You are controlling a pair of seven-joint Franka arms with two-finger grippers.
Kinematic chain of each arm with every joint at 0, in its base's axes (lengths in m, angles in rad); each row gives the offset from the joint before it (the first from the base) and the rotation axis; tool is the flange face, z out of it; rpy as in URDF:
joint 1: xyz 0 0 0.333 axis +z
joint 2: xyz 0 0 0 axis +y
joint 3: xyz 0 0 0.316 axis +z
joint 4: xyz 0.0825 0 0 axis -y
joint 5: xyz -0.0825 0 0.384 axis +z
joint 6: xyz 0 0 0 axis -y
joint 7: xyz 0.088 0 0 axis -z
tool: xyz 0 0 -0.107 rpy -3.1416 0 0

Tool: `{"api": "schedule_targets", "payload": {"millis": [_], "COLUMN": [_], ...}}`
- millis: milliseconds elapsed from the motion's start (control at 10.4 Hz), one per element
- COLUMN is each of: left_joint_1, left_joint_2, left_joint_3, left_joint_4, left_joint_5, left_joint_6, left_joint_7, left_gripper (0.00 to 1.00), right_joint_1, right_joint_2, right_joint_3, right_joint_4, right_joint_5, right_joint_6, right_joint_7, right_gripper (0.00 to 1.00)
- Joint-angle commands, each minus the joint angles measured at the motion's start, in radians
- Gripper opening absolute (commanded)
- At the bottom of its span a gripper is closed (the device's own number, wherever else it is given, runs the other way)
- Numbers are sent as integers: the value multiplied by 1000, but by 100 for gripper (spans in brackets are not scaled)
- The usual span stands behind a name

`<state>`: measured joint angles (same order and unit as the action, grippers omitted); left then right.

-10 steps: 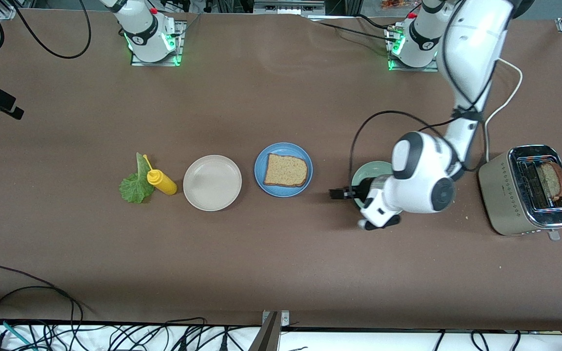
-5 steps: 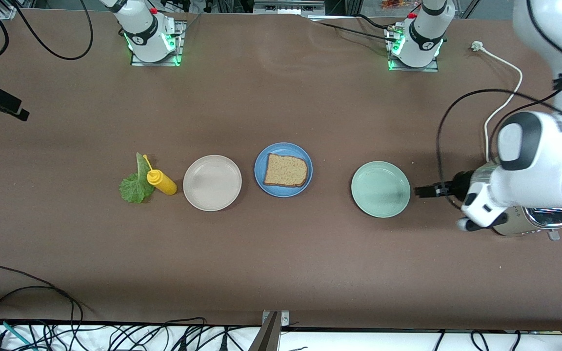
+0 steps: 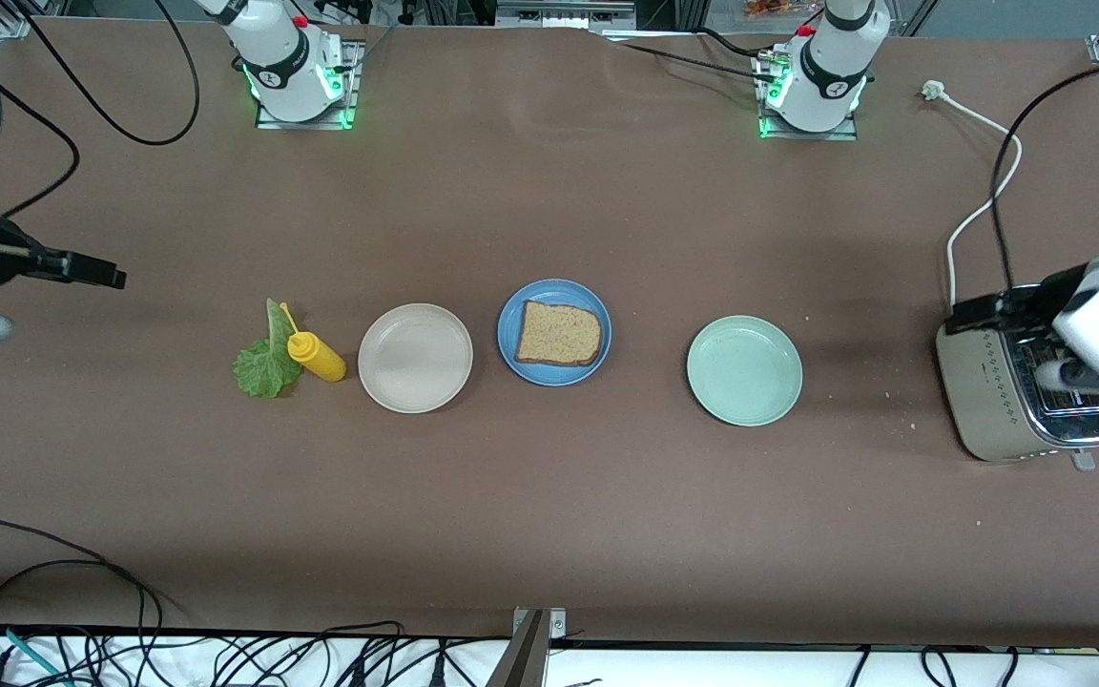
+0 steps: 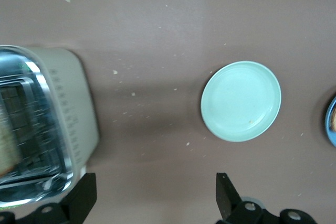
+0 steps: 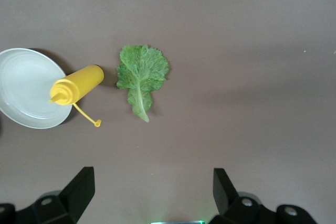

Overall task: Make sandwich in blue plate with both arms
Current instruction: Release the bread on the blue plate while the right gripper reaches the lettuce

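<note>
Spread wide, left gripper had swung from the mint-green plate to over the toaster, rising and leaving the second bread slice there, while the right gripper, also spread, hung near the lettuce leaf.

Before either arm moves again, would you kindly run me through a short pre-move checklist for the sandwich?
1. First bread slice lies flat in the blue plate: ok.
2. Lettuce leaf lies bare on the table beside the yellow squeeze bottle, not yet on the bread: not ok.
3. Right hand open and empty, up at the right arm's end of the table: ok.
4. Left hand open and empty, over the toaster: ok.
5. Second slice in the toaster: ok.
</note>
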<state>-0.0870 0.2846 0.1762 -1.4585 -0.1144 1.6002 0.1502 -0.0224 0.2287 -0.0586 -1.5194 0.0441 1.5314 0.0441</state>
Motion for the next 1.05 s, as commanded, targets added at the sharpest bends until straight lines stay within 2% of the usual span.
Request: {"api": "schedule_targets", "payload": {"millis": [0, 96, 383, 575, 766, 958], "left_joint_1": [-37, -34, 2, 102, 124, 119], "left_joint_2": [-158, -194, -277, -288, -295, -291], "left_joint_3": [-6, -35, -119, -234, -259, -264], "left_joint_4": [-65, -65, -62, -49, -48, -43], "left_joint_5": [129, 177, 191, 191, 190, 190], "left_joint_6": [-43, -57, -135, -152, -155, -158], "left_joint_7": [32, 20, -99, -135, -156, -158], "left_gripper": [100, 100, 100, 100, 100, 100], "right_joint_1": [44, 59, 59, 74, 96, 101], "right_joint_2": [92, 96, 95, 101, 118, 153], "right_joint_3": [2, 2, 2, 3, 5, 5], "right_joint_4": [-39, -109, -310, -405, -528, -571], "right_joint_5": [0, -1, -1, -1, 0, 5], "right_joint_6": [62, 146, 336, 439, 612, 691], "right_joint_7": [5, 5, -15, -15, -15, -13], "right_gripper": [100, 100, 100, 100, 100, 100]}}
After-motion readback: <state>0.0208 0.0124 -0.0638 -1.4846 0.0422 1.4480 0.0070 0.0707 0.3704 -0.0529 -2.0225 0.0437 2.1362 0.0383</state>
